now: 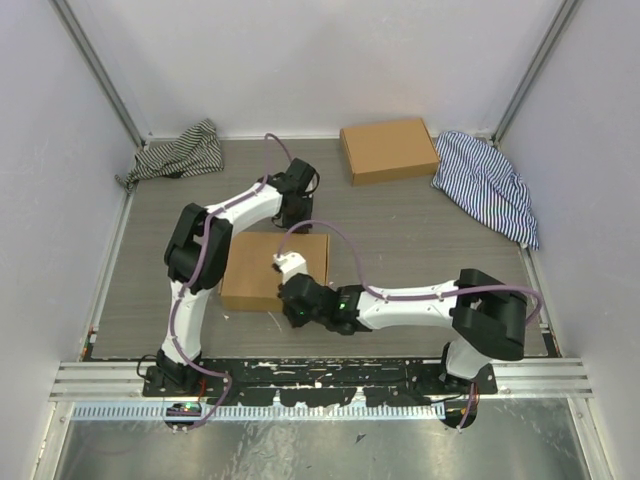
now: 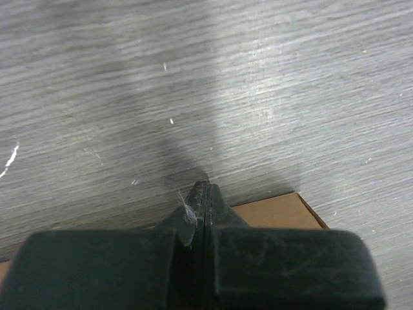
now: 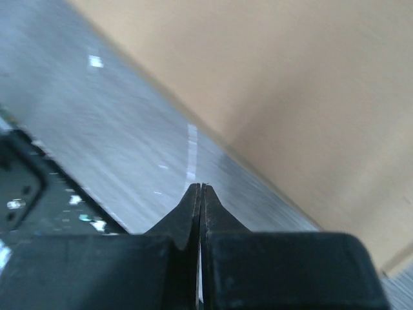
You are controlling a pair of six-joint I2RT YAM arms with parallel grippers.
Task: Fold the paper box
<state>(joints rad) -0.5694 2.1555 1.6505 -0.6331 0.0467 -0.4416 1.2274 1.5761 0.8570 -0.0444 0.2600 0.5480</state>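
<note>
Left fingers (image 2: 197, 208), pressed together, at the far edge of the paper box (image 1: 262, 275) on the tabletop (image 1: 400, 240); right fingers (image 3: 190, 208), also together, by its near edge.

— What do we see along the top of the frame?
— We count 3 things: a dark striped cloth (image 1: 180, 152) upper left, a closed cardboard box (image 1: 388, 150) right of centre, a blue striped cloth (image 1: 488, 183) upper right.

Even soft light, blurred right-wrist view
</note>
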